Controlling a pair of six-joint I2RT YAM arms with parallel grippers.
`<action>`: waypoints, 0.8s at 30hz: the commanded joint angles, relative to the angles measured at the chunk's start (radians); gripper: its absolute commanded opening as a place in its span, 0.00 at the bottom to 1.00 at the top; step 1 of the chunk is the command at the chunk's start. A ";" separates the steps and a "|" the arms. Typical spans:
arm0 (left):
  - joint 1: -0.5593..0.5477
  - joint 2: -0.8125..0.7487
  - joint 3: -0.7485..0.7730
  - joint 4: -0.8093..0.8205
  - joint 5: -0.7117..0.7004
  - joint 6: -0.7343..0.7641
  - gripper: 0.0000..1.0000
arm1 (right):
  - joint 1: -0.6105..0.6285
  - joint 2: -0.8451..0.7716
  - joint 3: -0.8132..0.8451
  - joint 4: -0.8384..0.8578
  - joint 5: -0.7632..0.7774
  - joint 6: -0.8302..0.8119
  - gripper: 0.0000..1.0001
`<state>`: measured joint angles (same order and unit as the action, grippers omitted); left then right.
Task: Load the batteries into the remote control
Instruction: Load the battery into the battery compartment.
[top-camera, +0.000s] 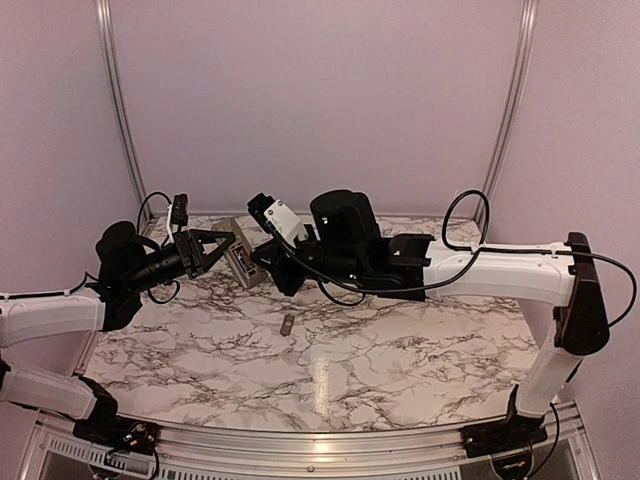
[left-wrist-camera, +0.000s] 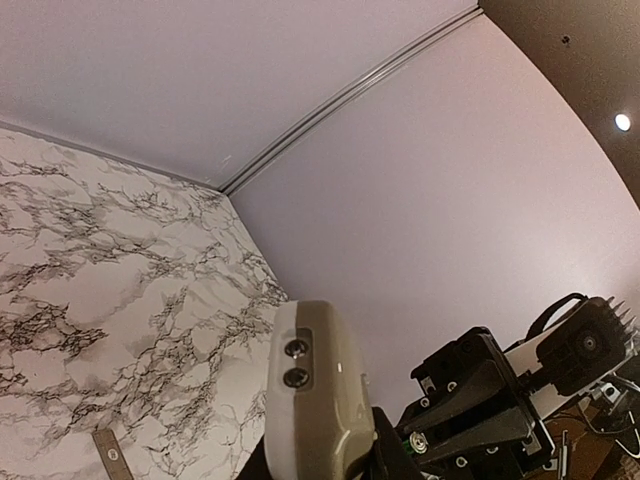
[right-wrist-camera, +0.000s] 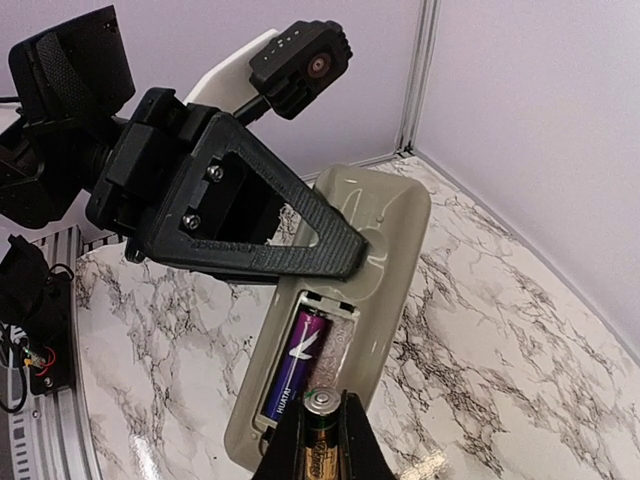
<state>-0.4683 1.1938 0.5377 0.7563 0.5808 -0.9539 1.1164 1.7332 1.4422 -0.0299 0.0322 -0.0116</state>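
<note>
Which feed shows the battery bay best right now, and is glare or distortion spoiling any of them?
Right wrist view: sharp, evenly lit; the purple battery inside the remote control and the dark battery in the right gripper read clearly. Left wrist view: wall seam bent by the wide lens, bay not visible. Top view: glare streak on the table, remote small and dim.
</note>
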 joint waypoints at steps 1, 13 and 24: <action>0.003 -0.015 0.010 0.078 0.020 -0.029 0.00 | -0.003 -0.024 -0.005 0.127 -0.015 0.005 0.00; 0.003 -0.006 -0.003 0.110 0.022 -0.050 0.00 | -0.003 0.042 0.050 0.157 -0.071 0.042 0.00; 0.005 0.035 -0.022 0.224 0.037 -0.127 0.00 | -0.002 0.049 0.002 0.182 -0.022 0.015 0.00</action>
<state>-0.4671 1.2110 0.5274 0.8650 0.5953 -1.0382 1.1164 1.7802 1.4567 0.1211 -0.0177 0.0177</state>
